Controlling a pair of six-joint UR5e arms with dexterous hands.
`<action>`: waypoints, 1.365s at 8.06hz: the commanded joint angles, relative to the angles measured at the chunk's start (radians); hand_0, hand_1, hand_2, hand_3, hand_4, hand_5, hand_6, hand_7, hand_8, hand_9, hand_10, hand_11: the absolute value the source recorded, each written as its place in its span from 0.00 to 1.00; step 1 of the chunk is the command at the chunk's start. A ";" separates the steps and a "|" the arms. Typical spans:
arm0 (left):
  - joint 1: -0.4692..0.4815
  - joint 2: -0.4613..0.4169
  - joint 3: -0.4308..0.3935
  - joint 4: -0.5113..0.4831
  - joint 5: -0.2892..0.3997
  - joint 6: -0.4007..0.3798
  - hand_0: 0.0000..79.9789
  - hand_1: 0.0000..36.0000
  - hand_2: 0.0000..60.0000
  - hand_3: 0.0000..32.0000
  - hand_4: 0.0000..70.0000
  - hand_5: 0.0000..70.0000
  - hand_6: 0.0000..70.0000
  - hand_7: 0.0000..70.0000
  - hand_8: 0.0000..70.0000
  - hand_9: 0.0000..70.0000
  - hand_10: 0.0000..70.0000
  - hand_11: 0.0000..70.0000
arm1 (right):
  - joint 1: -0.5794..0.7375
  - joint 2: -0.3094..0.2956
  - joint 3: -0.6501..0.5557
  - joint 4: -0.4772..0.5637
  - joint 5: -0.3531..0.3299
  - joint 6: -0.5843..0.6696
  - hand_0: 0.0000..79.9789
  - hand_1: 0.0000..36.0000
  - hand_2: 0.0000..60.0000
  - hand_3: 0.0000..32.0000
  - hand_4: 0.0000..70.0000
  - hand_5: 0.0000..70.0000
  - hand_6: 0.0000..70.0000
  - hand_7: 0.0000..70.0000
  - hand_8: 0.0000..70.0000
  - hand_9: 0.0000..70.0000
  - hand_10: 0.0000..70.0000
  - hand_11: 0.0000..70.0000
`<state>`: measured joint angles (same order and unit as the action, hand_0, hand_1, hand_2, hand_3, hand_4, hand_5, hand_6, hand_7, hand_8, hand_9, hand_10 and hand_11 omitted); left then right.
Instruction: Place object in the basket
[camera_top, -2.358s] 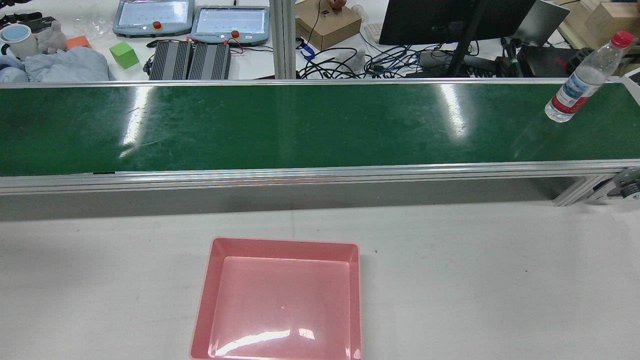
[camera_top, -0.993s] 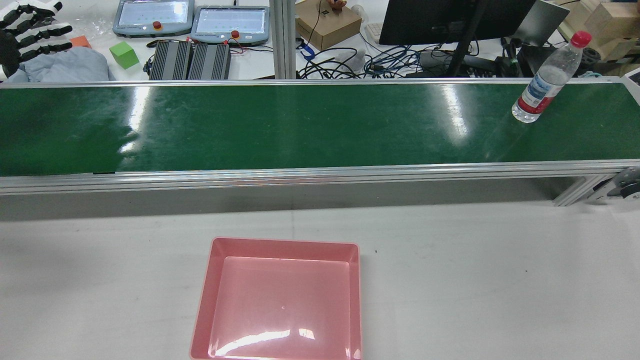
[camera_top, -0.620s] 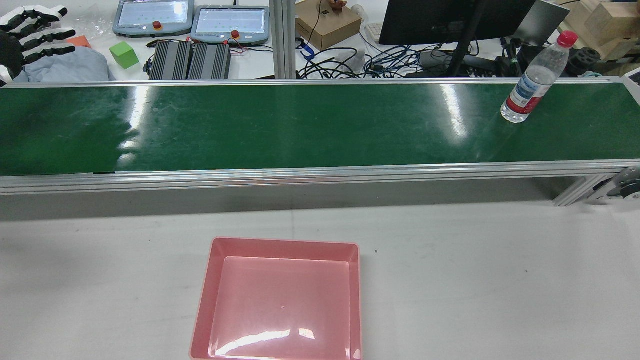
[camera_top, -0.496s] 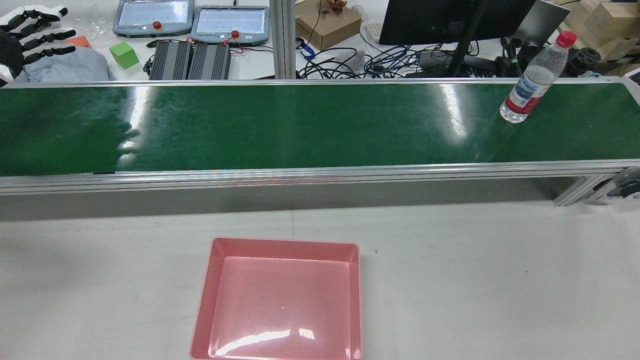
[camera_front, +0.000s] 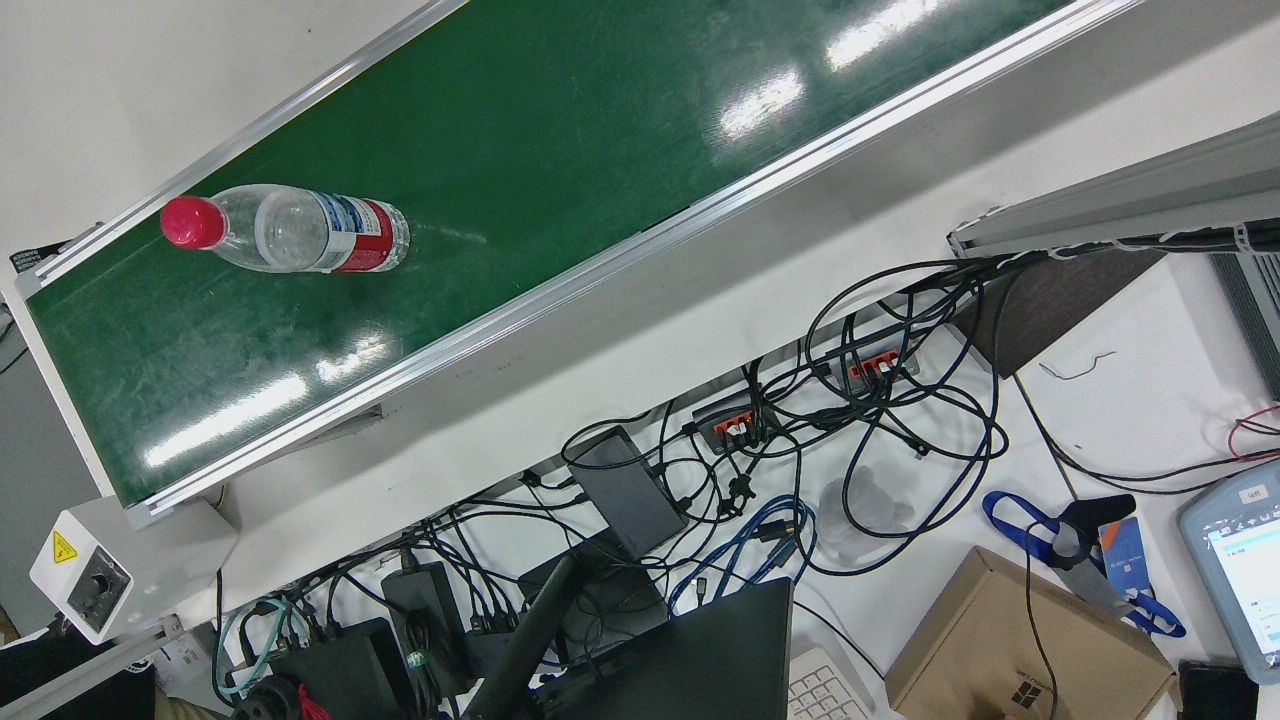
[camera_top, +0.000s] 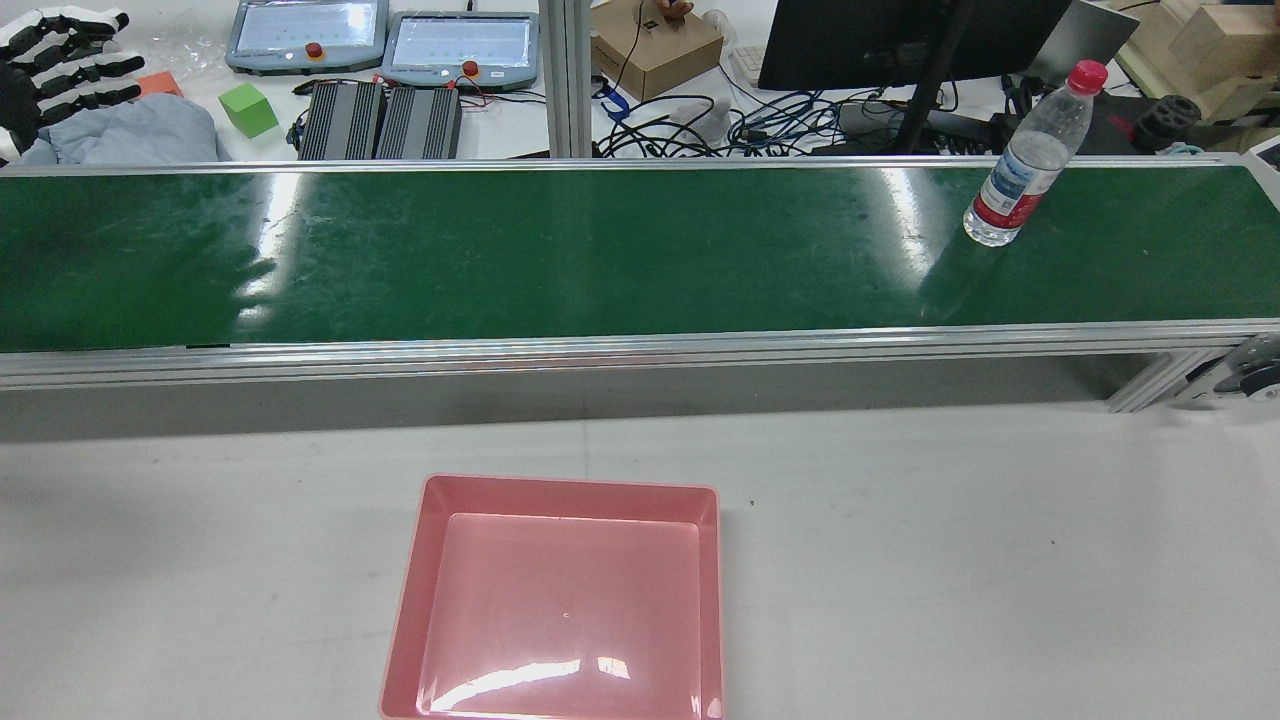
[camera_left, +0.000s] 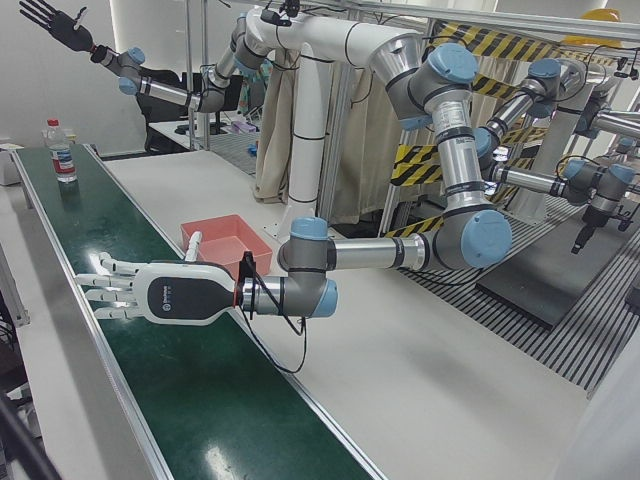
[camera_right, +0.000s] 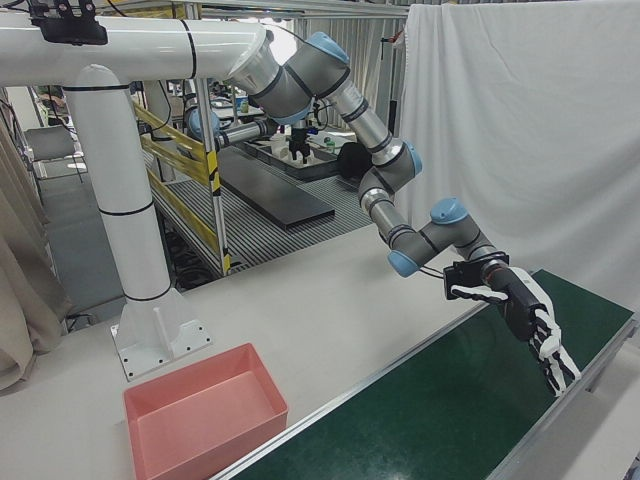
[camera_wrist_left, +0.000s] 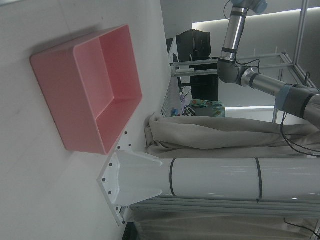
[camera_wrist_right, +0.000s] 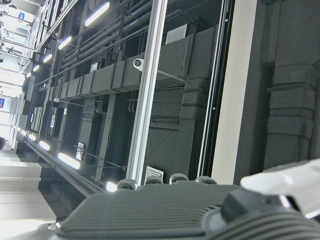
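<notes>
A clear water bottle (camera_top: 1022, 160) with a red cap and red label stands upright on the right part of the green conveyor belt (camera_top: 600, 250); it also shows as the bottle (camera_front: 290, 230) and the bottle (camera_left: 62, 152). The pink basket (camera_top: 570, 487) sits empty on the white table on the near side of the belt, also visible as the basket (camera_wrist_left: 75, 100). My left hand (camera_top: 60, 55) hovers open over the belt's left end, fingers spread, far from the bottle; it appears as the left hand (camera_left: 140, 292) and the left hand (camera_right: 530, 320). My right hand (camera_left: 58, 25) is raised high, open and holding nothing.
Beyond the belt lie two teach pendants (camera_top: 385, 40), a green cube (camera_top: 247, 108), a cardboard box (camera_top: 655, 45), a monitor and tangled cables (camera_front: 800, 450). The belt's aluminium rails run along both its sides. White table surrounds the basket.
The bottle has travelled left along the belt from its far right end. My left hand came into view at the belt's left end and has stayed there, open.
</notes>
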<state>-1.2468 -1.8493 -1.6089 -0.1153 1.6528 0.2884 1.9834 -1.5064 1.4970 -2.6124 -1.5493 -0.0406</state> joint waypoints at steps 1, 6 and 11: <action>-0.006 -0.001 -0.017 0.005 0.001 0.000 0.62 0.10 0.00 0.30 0.03 0.48 0.06 0.08 0.15 0.15 0.09 0.15 | 0.000 0.000 0.000 0.000 0.000 0.001 0.00 0.00 0.00 0.00 0.00 0.00 0.00 0.00 0.00 0.00 0.00 0.00; -0.013 -0.001 -0.019 0.006 0.002 0.000 0.62 0.10 0.00 0.30 0.04 0.49 0.07 0.08 0.16 0.16 0.11 0.17 | 0.000 -0.002 0.000 0.000 0.000 -0.001 0.00 0.00 0.00 0.00 0.00 0.00 0.00 0.00 0.00 0.00 0.00 0.00; -0.013 -0.001 -0.025 0.009 0.002 -0.002 0.62 0.11 0.00 0.26 0.09 0.51 0.09 0.09 0.20 0.19 0.12 0.18 | 0.000 -0.002 0.000 0.000 0.000 -0.001 0.00 0.00 0.00 0.00 0.00 0.00 0.00 0.00 0.00 0.00 0.00 0.00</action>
<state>-1.2594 -1.8499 -1.6326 -0.1070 1.6552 0.2879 1.9830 -1.5079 1.4970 -2.6124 -1.5493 -0.0406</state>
